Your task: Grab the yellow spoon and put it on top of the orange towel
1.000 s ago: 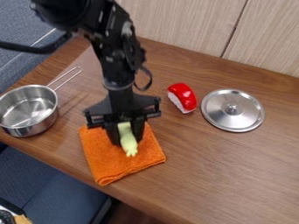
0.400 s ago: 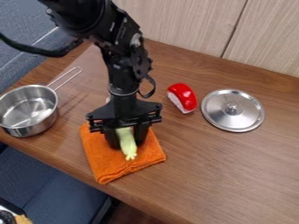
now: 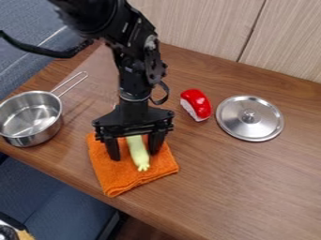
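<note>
This looks like a lounge or office corner put to use as a robot test spot, though which of the two I can't tell. A wood-grain bench [image 3: 251, 183] stands along pale wood panelling [image 3: 194, 23], with blue-grey cloth upholstery [image 3: 47, 197] beside its near left edge, like seating. A black robot arm [image 3: 134, 72] hangs over the bench, and on it sit a steel saucepan [image 3: 28, 117] and lid [image 3: 254, 126]

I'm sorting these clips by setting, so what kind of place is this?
Probably an office or lab table used for robot trials: a wood-grain top against wood panelling, with a saucepan and toy-like sushi.
</note>
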Tool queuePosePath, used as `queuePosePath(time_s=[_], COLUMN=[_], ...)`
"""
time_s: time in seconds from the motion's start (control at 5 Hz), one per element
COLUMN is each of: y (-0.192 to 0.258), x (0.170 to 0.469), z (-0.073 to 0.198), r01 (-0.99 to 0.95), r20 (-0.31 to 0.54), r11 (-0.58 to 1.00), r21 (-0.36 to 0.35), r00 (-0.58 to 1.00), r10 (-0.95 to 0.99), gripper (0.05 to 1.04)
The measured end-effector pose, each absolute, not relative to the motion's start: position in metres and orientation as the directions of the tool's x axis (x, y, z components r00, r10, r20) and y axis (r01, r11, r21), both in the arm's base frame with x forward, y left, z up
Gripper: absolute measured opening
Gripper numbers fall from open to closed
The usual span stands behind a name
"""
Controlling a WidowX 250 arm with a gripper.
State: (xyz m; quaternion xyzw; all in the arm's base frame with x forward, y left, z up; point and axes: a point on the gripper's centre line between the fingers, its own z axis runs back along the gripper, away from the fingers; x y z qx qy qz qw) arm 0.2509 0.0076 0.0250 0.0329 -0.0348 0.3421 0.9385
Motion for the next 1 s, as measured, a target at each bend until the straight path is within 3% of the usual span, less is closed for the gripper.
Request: queuePosePath(time_s=[0.4, 0.6, 1.0], y=[0.012, 0.014, 0.017], x=[0.258, 0.261, 0.262], z=[0.066, 0.095, 0.096], r01=[-0.652, -0.656, -0.656], r20=[0.133, 0.152, 0.155], r11=[0.757, 0.755, 0.754], r21=[0.049, -0.013, -0.015], r00=[0.755, 0.745, 0.744], r10=[0.642, 0.65, 0.65], gripper=[0.999, 0.999, 0.999])
